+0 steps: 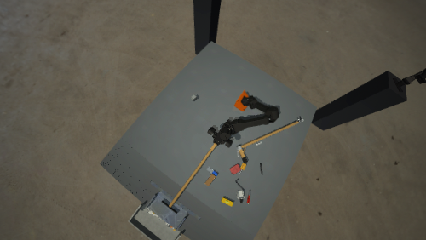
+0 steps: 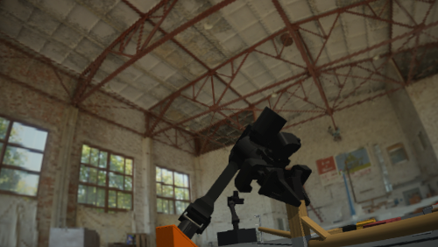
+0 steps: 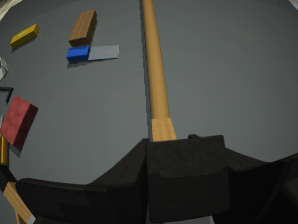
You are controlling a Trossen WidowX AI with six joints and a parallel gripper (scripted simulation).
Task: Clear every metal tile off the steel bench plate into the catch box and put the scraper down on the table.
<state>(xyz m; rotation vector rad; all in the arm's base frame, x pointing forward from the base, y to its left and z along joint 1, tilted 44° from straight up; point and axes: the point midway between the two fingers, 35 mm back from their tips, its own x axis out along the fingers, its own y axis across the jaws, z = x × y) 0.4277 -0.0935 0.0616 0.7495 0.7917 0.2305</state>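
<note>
Grey table [image 1: 170, 106] [image 3: 220, 75]: 1 yellow block [image 1: 227, 202] [image 3: 25, 36], 1 red block [image 1: 235, 169] [image 3: 19, 121], 1 brown block [image 1: 210, 180] [image 3: 83, 28].

No text, label, brand, number or sign can be read. On the wall behind the jaws, the red poster [image 2: 325, 166] bears pale marks too blurred to make out, and the blue-and-yellow poster [image 2: 353, 161] is just as illegible. Out in front of the jaws, faint marks on the yellow block [image 1: 227, 202] [image 3: 24, 36] are too small to read.

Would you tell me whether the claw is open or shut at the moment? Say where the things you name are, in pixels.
Shut on the long scraper [image 1: 193, 175] [image 3: 157, 67]: its wooden handle runs straight in between the claw's [image 1: 216, 142] [image 2: 302, 203] fingers.
</note>
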